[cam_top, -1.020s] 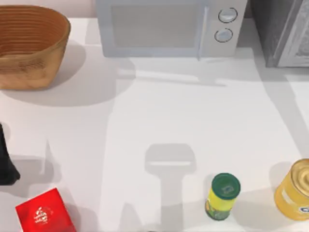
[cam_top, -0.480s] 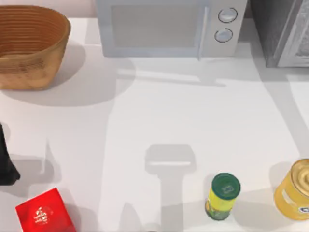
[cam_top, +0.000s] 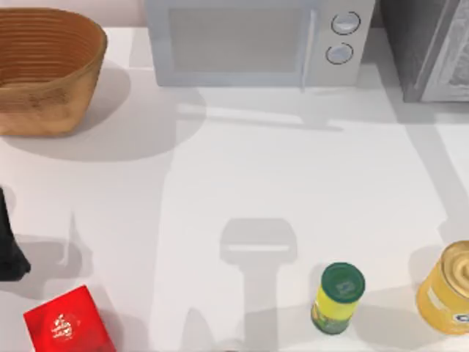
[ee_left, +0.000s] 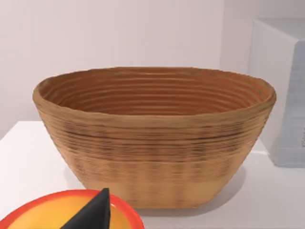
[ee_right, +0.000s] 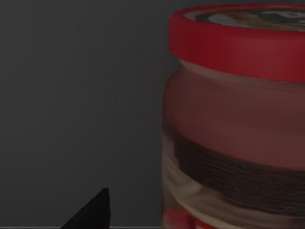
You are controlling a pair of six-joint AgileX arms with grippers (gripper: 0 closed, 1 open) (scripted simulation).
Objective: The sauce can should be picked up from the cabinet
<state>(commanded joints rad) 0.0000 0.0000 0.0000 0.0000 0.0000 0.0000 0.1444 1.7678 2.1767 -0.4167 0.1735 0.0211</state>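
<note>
The sauce can (ee_right: 233,124) stands very close in the right wrist view, with a red lid rim and a reddish labelled body, in dim light. Dark grey cabinet (ee_right: 71,95) wall lies behind it. One black fingertip (ee_right: 93,210) of my right gripper shows beside the can, a gap apart from it. In the top view the cabinet (cam_top: 418,44) is at the back right corner. My left arm (cam_top: 9,242) is parked at the table's left edge, and one of its fingertips (ee_left: 95,212) shows in the left wrist view.
A woven basket (cam_top: 44,110) sits at the back left and a white microwave (cam_top: 256,40) at the back middle. A red box (cam_top: 67,323) lies front left, a green-lidded can (cam_top: 337,297) front centre, and a yellow can (cam_top: 447,290) front right.
Nothing on the table has moved. The shadow on the table by the cabinet looks slightly shifted to the left.
</note>
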